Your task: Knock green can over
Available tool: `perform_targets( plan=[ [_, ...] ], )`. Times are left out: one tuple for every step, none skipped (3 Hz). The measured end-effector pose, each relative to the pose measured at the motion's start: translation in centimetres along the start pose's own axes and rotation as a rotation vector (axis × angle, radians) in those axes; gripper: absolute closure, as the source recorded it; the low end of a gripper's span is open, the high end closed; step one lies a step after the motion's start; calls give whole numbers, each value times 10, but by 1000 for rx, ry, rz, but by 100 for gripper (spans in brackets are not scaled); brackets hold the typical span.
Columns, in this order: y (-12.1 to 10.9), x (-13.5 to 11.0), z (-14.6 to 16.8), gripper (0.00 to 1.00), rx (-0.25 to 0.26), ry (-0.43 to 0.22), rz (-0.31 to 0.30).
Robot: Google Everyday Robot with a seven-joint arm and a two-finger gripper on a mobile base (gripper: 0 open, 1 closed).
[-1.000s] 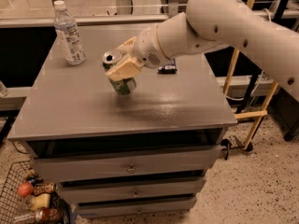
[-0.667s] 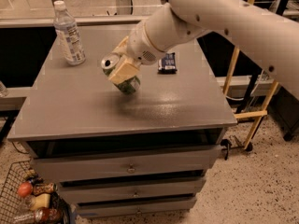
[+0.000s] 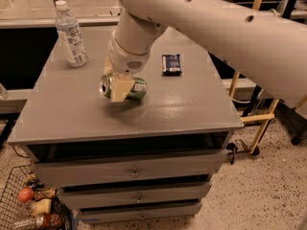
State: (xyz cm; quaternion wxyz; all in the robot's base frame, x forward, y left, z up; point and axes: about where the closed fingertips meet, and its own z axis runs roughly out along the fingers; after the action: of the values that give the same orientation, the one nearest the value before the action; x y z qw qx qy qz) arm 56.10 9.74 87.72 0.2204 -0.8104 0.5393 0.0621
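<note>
The green can (image 3: 137,89) is on its side above the middle of the grey table (image 3: 158,114), with its silver top facing left. My gripper (image 3: 116,83) comes down from above on the large white arm and is shut on the can. One beige finger (image 3: 120,89) covers the can's near side, and the other is behind the can. The can looks to be held a little above the table top.
A clear plastic bottle (image 3: 70,33) with a white cap stands at the table's back left. A dark snack packet (image 3: 171,63) lies behind and to the right of the can. A wire basket of items (image 3: 31,207) is on the floor at the lower left, and a wooden frame (image 3: 249,116) stands to the right.
The can has gone from tilted in my gripper to flat on its side. My arm has swung over and now reaches down from above.
</note>
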Motion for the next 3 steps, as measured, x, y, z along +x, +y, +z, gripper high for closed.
perform_targets(
  plan=[
    [11,-7,11,100,-77,71,-104],
    [19,-15,21,100,-141,103,-182],
    [20,-16,21,82,-142,104,-183]
  ],
)
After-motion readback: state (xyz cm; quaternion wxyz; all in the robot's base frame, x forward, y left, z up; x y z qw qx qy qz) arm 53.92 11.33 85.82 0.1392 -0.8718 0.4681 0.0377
